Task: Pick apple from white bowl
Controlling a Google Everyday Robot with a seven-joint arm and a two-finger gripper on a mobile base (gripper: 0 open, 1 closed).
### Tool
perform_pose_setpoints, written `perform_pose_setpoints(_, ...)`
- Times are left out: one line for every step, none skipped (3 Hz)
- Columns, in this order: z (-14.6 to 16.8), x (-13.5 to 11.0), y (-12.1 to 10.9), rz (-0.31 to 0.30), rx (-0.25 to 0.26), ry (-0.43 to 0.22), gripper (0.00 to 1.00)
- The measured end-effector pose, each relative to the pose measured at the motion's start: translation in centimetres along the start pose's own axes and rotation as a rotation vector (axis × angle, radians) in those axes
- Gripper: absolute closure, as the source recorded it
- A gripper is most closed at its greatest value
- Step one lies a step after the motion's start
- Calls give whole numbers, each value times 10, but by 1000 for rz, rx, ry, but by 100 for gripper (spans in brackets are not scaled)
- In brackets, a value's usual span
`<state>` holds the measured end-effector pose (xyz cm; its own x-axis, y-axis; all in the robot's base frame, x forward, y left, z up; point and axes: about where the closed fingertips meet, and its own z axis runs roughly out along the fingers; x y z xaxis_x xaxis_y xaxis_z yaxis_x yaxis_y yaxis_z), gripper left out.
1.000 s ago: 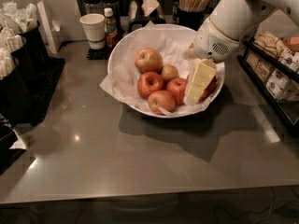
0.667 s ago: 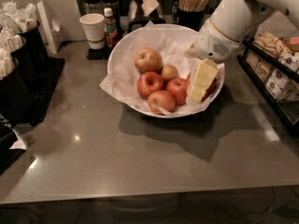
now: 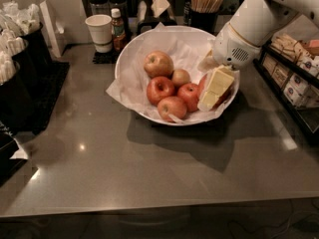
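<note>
The wide white bowl [image 3: 130,59], lined with crinkled white paper, stands mid-table with several apples in it. My gripper [image 3: 212,96] reaches into its right side from the upper right. Its cream fingers [image 3: 217,82] are open over the apple [image 3: 202,85], a red one lying against the bowl's right wall. The fingers cover most of that apple, and only red edges show on either side. A big red-yellow apple [image 3: 158,63], a small yellowish one [image 3: 180,76] and three smaller red apples [image 3: 172,107] lie to the left of the gripper, apart from it.
A small white paper cup [image 3: 99,31] and a sauce bottle [image 3: 117,29] stand behind the bowl on the left. A holder of stir sticks [image 3: 204,6] is behind it. Black racks with packets line the left [image 3: 20,68] and right [image 3: 294,78] edges.
The gripper has barely shifted, staying on the apple at the bowl's right side. The apples have not moved.
</note>
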<state>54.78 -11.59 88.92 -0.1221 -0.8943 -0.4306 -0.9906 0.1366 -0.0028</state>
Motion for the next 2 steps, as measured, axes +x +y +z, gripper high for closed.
perform_pose_setpoints(0, 4, -2, 8, 3, 1, 21)
perform_pose_setpoints(0, 11, -3, 27, 5, 8, 19)
